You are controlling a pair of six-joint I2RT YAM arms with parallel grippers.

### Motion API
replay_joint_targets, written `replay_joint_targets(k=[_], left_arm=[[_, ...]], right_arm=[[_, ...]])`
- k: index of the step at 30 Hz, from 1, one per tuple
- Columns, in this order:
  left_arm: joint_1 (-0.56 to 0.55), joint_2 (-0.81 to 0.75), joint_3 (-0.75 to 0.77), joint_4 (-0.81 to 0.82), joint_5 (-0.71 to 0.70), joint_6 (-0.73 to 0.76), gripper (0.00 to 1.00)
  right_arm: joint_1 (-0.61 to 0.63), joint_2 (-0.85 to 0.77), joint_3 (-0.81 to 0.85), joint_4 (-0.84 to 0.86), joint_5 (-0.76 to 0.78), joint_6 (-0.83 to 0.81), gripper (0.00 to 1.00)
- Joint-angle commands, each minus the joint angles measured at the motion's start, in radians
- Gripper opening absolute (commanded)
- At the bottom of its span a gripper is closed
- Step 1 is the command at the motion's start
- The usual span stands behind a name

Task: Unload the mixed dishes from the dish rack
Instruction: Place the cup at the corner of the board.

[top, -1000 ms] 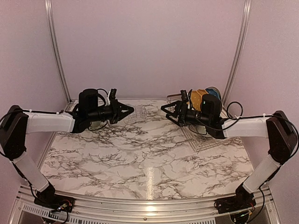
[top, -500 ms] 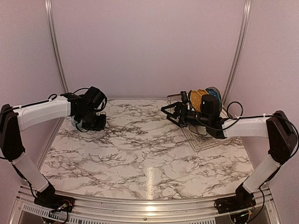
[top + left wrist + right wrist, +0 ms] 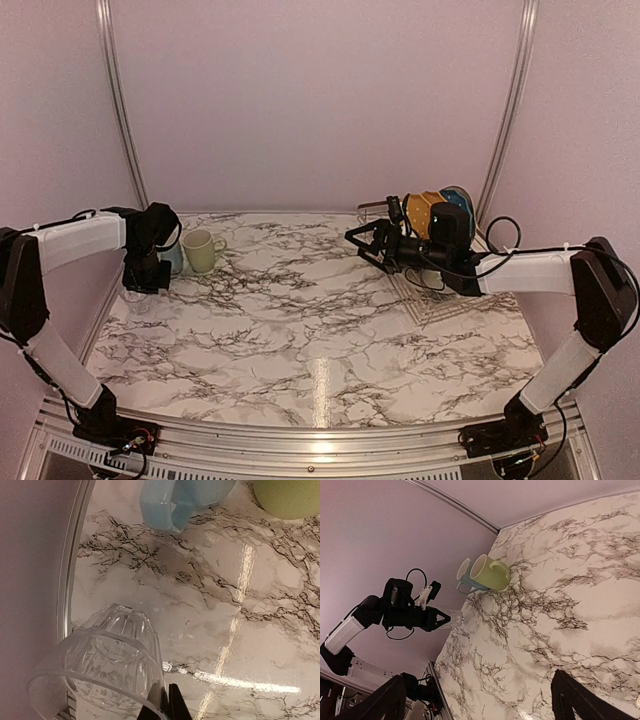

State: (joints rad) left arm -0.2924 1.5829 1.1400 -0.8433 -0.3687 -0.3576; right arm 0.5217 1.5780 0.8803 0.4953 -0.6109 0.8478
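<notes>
Field notes for you. Your left arm (image 3: 85, 235) runs along the left edge of the desk (image 3: 320, 340), with the wrist bent downward. Its jaws are closed tight on the rim of the clear glass (image 3: 107, 655). In the left wrist view the glass fills the lower left of the frame. It is tilted, with its mouth toward the camera, and lies close to the metal rail (image 3: 67, 580) at the desk's edge. You cannot tell whether its base touches the marble. Two mugs stand upright on the desk just beside that wrist, in the upper left of the marble. The pale-green mug (image 3: 203, 250) has its handle to the right, and the light-blue mug (image 3: 175, 258) is half hidden behind the arm. In the right wrist view they sit together, but whether they touch is unclear. Your right arm (image 3: 520, 270) reaches in from the right. Its jaws are spread wide on nothing and point left above the desk, right of centre in the overhead frame. Behind its wrist, upper right, is the dish rack (image 3: 410, 297), mostly hidden by the arm. A mustard-yellow plate (image 3: 425, 212) and a blue plate (image 3: 462, 197) stand on edge in it.
</notes>
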Motion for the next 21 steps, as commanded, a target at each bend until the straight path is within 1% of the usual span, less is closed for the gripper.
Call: replay_joint_targets(k=[1,11,21], left_arm=[[0.073,-0.013,0.014,0.027,0.049,0.041,0.00],[0.180,0.106,0.130,0.054,0.111,0.087,0.00],[0.211,0.175,0.143,0.077,0.158,0.107,0.01]], right_arm=[[-0.010,-0.025,0.029,-0.019,0.010,-0.020,0.97],[-0.022,-0.058,0.010,-0.046,0.028,-0.039,0.97],[-0.028,-0.066,0.021,-0.072,0.036,-0.048,0.97]])
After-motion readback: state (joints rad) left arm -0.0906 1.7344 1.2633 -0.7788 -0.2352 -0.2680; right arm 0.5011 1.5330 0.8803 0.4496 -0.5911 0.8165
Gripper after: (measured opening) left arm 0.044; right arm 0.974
